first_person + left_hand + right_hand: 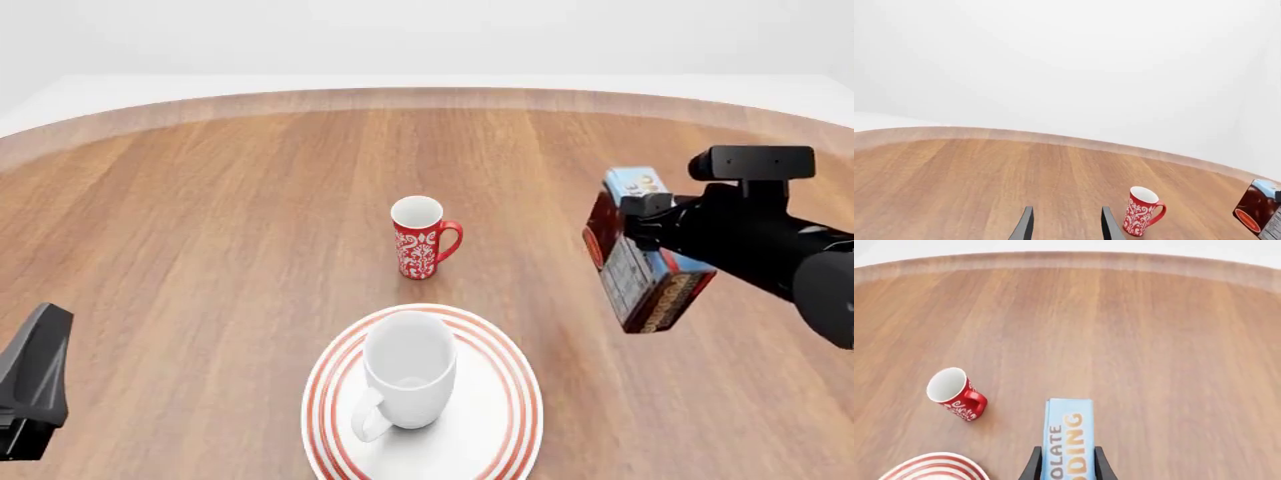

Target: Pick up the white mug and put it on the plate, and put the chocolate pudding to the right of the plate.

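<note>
white mug (407,378) upright on plate (514,405) | right end effector (1065,465) clenched on chocolate pudding (643,262), tilted above bench (200,220), right of plate | left end effector (1066,225) released | risk: tilted carton topples on release

Chocolate pudding (1067,445) face: partial orange lettering "OLATE", "DING".

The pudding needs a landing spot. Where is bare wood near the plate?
Bare table lies right of the plate, under the held pudding. The left side is open too. Behind, the red mug crowds it.
</note>
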Available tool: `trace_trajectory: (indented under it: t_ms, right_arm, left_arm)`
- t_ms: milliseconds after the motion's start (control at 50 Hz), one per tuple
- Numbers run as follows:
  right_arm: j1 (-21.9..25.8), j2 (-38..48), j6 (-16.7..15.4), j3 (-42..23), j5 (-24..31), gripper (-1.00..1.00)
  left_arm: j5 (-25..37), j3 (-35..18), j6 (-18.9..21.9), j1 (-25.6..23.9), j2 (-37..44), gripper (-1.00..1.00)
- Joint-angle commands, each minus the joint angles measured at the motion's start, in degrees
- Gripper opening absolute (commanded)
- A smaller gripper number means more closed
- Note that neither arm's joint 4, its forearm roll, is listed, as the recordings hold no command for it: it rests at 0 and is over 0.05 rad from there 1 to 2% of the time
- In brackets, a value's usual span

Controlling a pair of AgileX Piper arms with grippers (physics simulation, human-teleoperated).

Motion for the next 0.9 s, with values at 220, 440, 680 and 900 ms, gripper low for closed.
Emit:
trace_trajectory:
  t_ms: [220, 440, 680, 900]
  right_arm:
    - [-0.11, -10.16, 1.57, 5.7, 5.11, -1.0]
    - [-0.19, -14.03, 0.6, 7.03, 8.05, -1.0]
    - [-1.41, -18.34, 0.0, 11.06, 9.94, -1.0]
    - [-2.54, -20.22, -0.09, 14.71, 10.13, -1.0]
  left_arm:
    - [-0.07, 0.0, 0.04, -0.23, 0.0, 1.0]
    - [-0.11, 0.0, 0.03, -0.33, 0.0, 1.0]
    - [-0.2, 0.0, 0.1, -0.44, 0.0, 1.0]
    - [-0.19, 0.0, 0.15, -0.47, 0.0, 1.0]
